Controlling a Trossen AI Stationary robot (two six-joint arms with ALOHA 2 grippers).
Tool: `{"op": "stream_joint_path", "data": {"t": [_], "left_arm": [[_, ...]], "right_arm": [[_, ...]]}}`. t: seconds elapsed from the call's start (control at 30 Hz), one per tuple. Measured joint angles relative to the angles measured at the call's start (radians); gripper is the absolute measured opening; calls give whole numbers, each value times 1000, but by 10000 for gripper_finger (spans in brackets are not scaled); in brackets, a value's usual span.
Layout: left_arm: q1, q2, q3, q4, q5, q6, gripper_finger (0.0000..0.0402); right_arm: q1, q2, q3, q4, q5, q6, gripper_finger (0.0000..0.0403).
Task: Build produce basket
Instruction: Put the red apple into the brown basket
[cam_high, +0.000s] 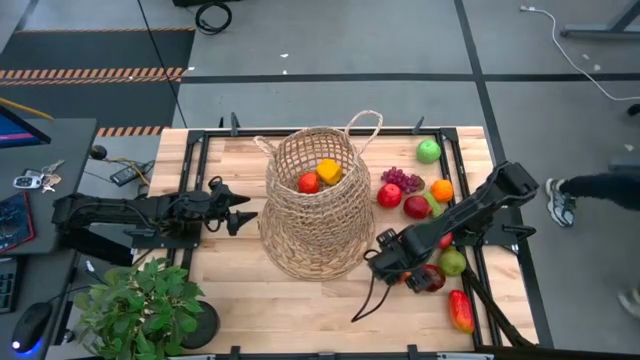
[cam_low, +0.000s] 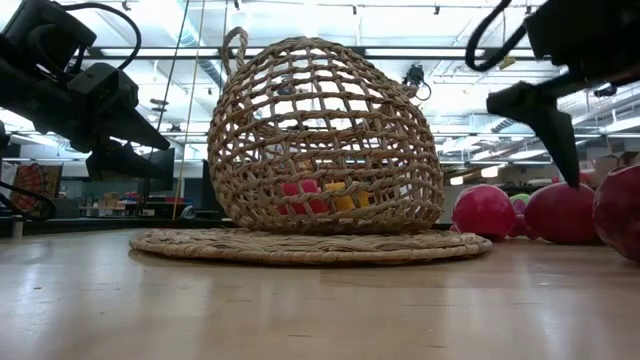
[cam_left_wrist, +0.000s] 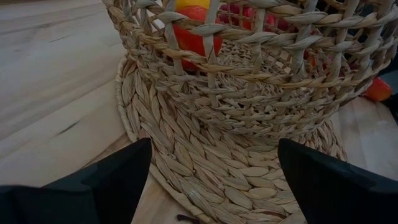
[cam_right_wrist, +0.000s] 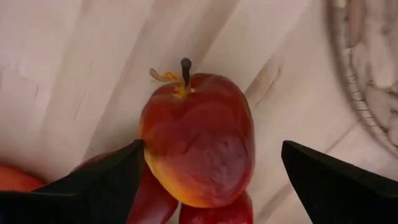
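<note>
Wicker of open weave forms the basket (cam_high: 315, 205), which is seen standing upright on a round woven mat on the wooden counter (cam_high: 250, 300), its mouth turned upward. Two pieces of produce are already inside it: a red fruit (cam_high: 309, 182) and a yellow-orange piece (cam_high: 329, 171).

The remaining produce lies on the counter to the basket's right: a green apple (cam_high: 429, 151), purple grapes (cam_high: 402, 179), an orange (cam_high: 442, 189), red fruits (cam_high: 390, 195) and a red-and-yellow pepper (cam_high: 460, 311) near the front edge.

The step in hand is judged to be the pick of a further piece. The right gripper (cam_high: 385, 262) is positioned low over the counter just right of the basket, with its fingers spread wide and nothing held. In the right wrist view a red-and-yellow apple (cam_right_wrist: 198, 140) with a dark stem is framed between the fingers.

The left gripper (cam_high: 240, 216) is stationed just beside the basket's left wall, fingers apart and empty, aimed at the weave.

For the next move, the right gripper should be lowered around the apple and closed on its widest part. The neighbouring red pieces touching the apple are likely to be nudged, so a centred approach is called for before the lift toward the basket's mouth.
</note>
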Motion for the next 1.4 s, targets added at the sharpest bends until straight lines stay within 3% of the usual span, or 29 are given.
{"op": "stream_joint_path", "data": {"t": [0.3, 0.63, 0.83, 1.4], "left_arm": [[0, 0, 0, 0, 0, 0, 357], [0, 0, 0, 0, 0, 0, 357], [0, 0, 0, 0, 0, 0, 357], [0, 0, 0, 0, 0, 0, 357]], "right_arm": [[-1, 90, 0, -1, -9, 8, 381], [-33, 85, 0, 7, -1, -1, 336], [-62, 78, 7, -43, -13, 2, 339], [-260, -167, 194, -57, 2, 69, 340]]}}
